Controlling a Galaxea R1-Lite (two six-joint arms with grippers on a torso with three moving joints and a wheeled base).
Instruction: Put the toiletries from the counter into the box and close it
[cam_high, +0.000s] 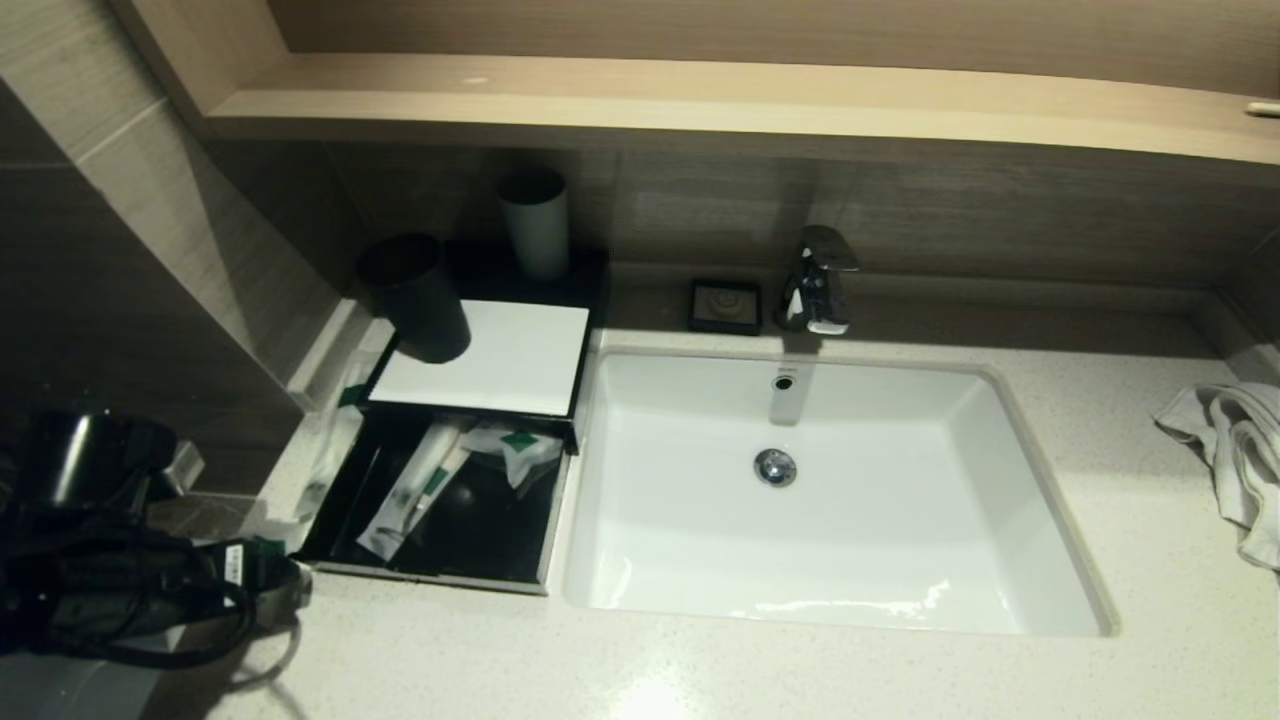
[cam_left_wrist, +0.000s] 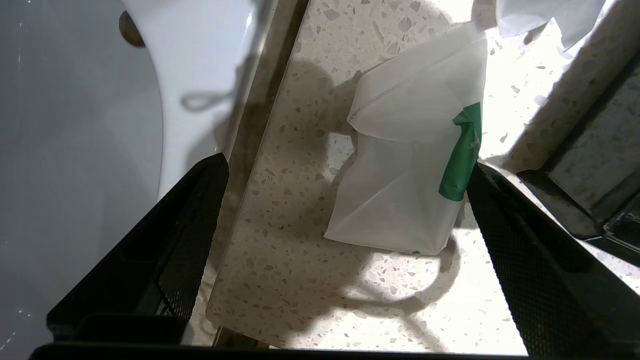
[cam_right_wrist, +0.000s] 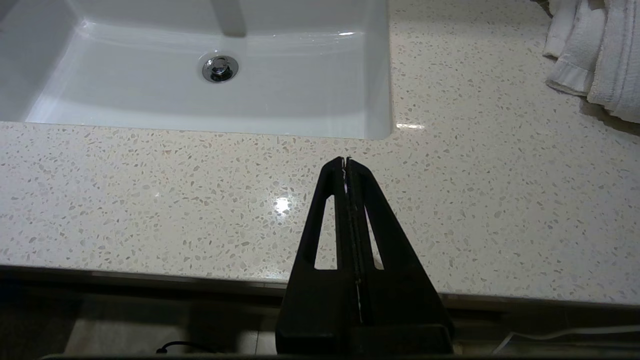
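Already partway: the left gripper (cam_left_wrist: 345, 200), jaws spread wide and empty, hovers over a squarish sachet (cam_left_wrist: 410, 165) on the counter (cam_high: 700, 660) beside the box (cam_high: 480, 360). Its drawer (cam_high: 440, 515) stands open holding several sachets (cam_high: 420, 485); closing remains. The right gripper (cam_right_wrist: 346, 162) is pinched shut, parked at the counter's front edge.

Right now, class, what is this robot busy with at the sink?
It is tidying toiletries into the box, whose drawer stands pulled out with sachets already inside. The left gripper, jaws wide open, hovers over a squarish sachet lying on the counter, not yet gripping it. The right gripper is shut and idle near the counter's front edge.
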